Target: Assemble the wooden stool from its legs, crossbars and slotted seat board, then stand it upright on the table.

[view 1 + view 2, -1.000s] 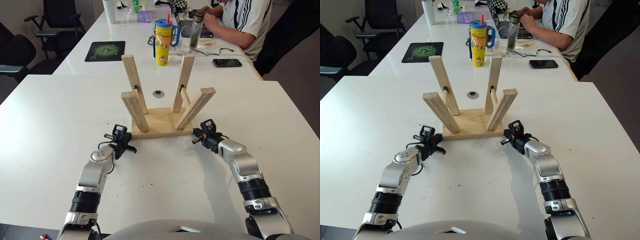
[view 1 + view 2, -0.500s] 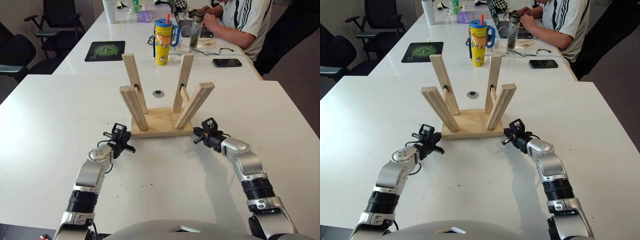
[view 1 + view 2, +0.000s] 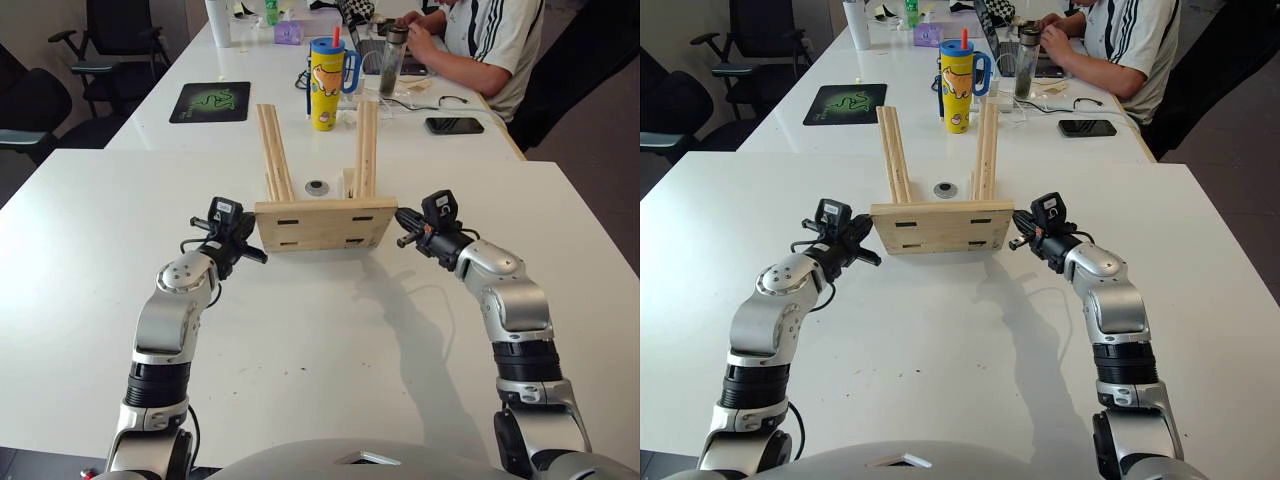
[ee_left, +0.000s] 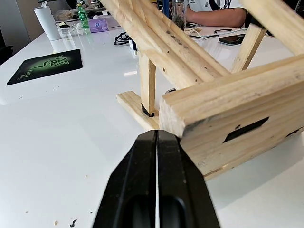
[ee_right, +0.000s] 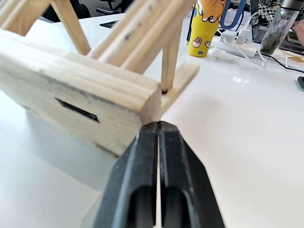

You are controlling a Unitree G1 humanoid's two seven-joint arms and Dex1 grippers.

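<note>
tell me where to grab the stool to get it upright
Grip the seat board by its two short ends, coming in from left and right. It stands on edge facing the robot, legs pointing away, so those ends are bare.

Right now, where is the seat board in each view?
Left eye view: seat board at centre, slotted face toward camera.
Right eye view: seat board slightly left of centre.
Left wrist view: seat board close up, corner nearest.
Right wrist view: seat board close up, corner nearest.
Landmark: the legs behind it.
</note>
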